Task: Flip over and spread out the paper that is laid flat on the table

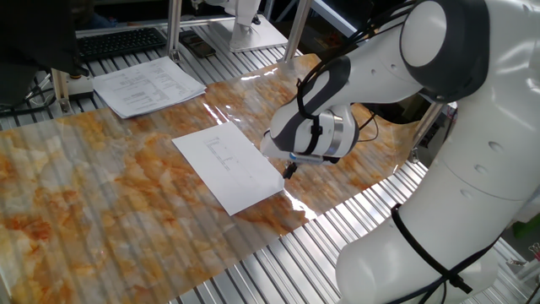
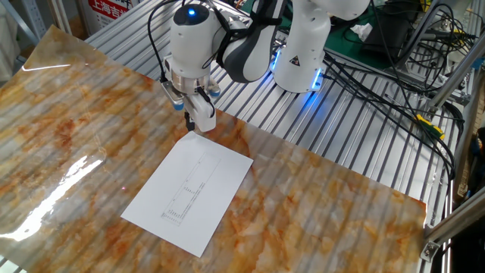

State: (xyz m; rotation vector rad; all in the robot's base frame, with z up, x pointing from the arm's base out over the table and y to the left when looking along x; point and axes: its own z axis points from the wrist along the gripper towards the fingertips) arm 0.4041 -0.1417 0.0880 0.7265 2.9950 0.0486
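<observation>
One white sheet, the paper point(image 1: 228, 167) point(image 2: 189, 192), lies flat with its faintly printed side up on the table point(image 1: 101, 211) point(image 2: 326, 205), whose orange marbled cover spreads far around it. Just past its corner nearest the robot, the gripper point(image 1: 289, 171) point(image 2: 192, 123) points down, fingertips close together; whether they touch the sheet cannot be told.
</observation>
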